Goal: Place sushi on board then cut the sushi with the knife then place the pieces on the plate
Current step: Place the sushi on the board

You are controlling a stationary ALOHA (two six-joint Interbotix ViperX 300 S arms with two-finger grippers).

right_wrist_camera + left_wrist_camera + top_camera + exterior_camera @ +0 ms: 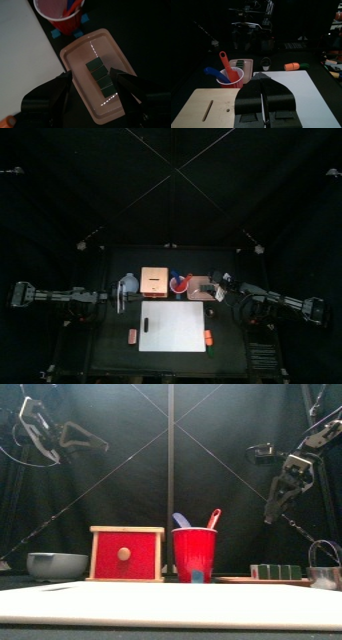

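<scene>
White cutting board (171, 604) spans table front. Pink tray (81, 48) sits at board's 1 o'clock. Right gripper (95, 73) hangs over tray, jaws spread. Left gripper (263, 76) is at 10 o'clock, jaws pressed together. Sushi roll (101, 78) lies in tray, blocks joined.

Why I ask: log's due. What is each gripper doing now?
Left gripper: shut, holding nothing.
Right gripper: open, over the sushi roll on the pink tray.

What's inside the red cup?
Two toy knives stand in the red cup: a blue knife and a red knife. Only their top ends stick out; the cup's wall hides the rest.
</scene>
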